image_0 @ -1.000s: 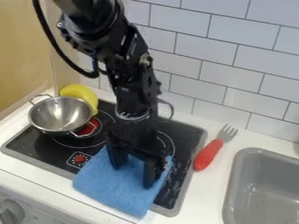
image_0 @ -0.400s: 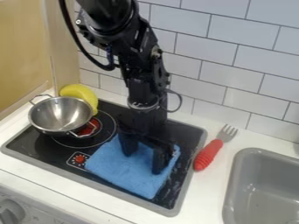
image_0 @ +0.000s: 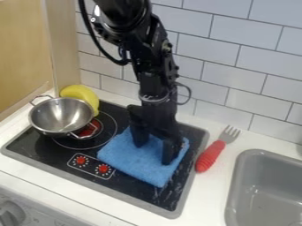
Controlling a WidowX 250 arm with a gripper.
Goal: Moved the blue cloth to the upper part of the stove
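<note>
The blue cloth (image_0: 138,160) lies on the right half of the black stove (image_0: 135,192), its lower left edge just above the two red knobs. Over the cloth stands the black gripper (image_0: 153,154), pointing down. Its two fingers are apart, with blue cloth visible between them, and their tips touch or nearly touch the fabric. The stove's back right part is partly hidden behind the gripper.
A metal pot (image_0: 61,115) sits on the left burner, with a yellow object (image_0: 81,98) behind it. A fork with a red handle (image_0: 210,156) lies right of the stove. The grey sink (image_0: 265,190) is at the right.
The gripper and the cloth have moved together up and to the right, toward the back of the stove. The cloth no longer overhangs the front edge, and both red knobs are uncovered.
</note>
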